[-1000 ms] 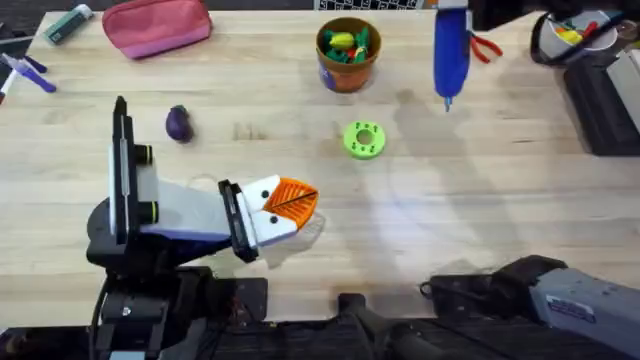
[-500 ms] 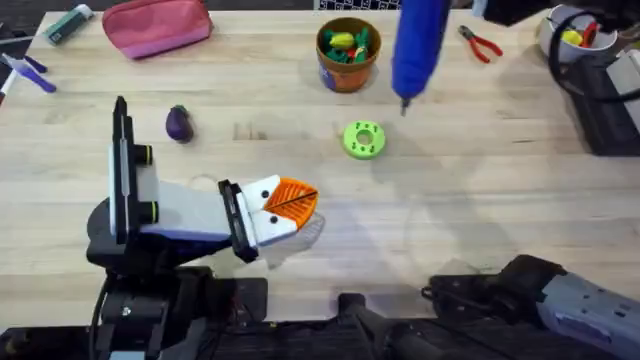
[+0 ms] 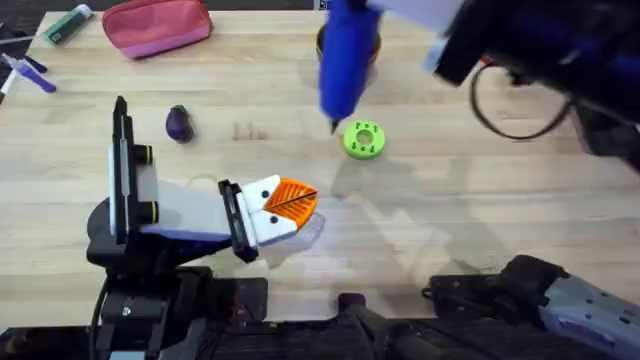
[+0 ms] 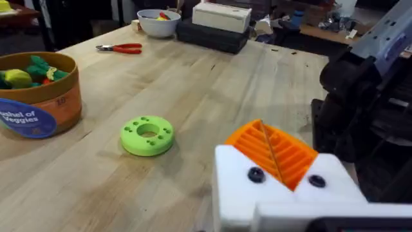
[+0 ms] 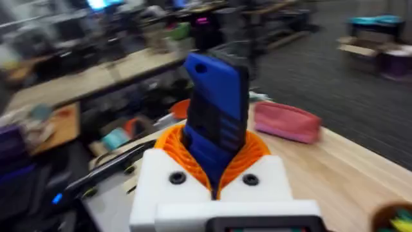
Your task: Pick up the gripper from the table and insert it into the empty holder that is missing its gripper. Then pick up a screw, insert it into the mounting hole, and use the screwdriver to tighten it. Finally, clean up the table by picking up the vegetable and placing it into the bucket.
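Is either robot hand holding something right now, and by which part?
The right hand grips the blue screwdriver around its body; the left hand's fingers are closed together, empty.

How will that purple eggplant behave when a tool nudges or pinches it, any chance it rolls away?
The vegetable is small, rounded and glossy, lying loose on the table, so it will probably roll or skid if pushed off-centre. It looks like light toy plastic, likely rigid. Its smooth curved skin may squirt out of a pinch unless gripped across its widest part.

Light wood butcher-block table [image 3: 480, 210]. Behind it, seen from right wrist: dark grey carpet floor [image 5: 335, 71], more work benches [image 5: 96, 74] w/ clutter, blurred. Left wrist view: desks [image 4: 322, 29] w/ misc gear in bg.
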Tool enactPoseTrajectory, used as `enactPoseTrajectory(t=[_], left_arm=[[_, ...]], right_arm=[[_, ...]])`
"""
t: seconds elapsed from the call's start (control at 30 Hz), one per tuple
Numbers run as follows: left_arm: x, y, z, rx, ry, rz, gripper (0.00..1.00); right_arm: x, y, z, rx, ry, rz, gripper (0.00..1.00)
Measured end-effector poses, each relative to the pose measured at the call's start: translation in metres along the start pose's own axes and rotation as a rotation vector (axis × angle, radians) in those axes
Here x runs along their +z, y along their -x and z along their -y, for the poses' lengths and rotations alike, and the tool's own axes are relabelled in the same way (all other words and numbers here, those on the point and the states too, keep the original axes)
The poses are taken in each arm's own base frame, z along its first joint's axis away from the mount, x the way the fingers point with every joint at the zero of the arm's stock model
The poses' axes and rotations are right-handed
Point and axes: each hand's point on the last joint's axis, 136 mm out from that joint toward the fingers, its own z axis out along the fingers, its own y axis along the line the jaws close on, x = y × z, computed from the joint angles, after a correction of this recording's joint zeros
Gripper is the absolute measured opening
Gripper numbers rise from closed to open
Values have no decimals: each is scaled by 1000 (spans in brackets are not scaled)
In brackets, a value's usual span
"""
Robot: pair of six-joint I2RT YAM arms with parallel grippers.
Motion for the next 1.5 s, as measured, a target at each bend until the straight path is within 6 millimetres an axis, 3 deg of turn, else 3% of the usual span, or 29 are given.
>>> enactPoseTrajectory(t=[0.17, 0.33, 0.63, 0.87, 1.13, 1.5], left_arm=[[0, 0, 0, 0, 0, 0, 18], [0, 0, 0, 0, 0, 0, 18], [0, 0, 0, 0, 0, 0, 18], [0, 0, 0, 0, 0, 0, 18], [0, 0, 0, 0, 0, 0, 18], [0, 0, 0, 0, 0, 0, 18]], right_arm=[[17, -21, -41, -98, 315, -43, 26], [23, -35, -70, -183, 565, -31, 26], [10, -35, -110, -266, 793, 32, 26], [4, -18, -110, -237, 809, 71, 26], [3, -49, -98, -187, 769, 59, 25], [-3, -50, -110, -224, 802, 155, 26]])
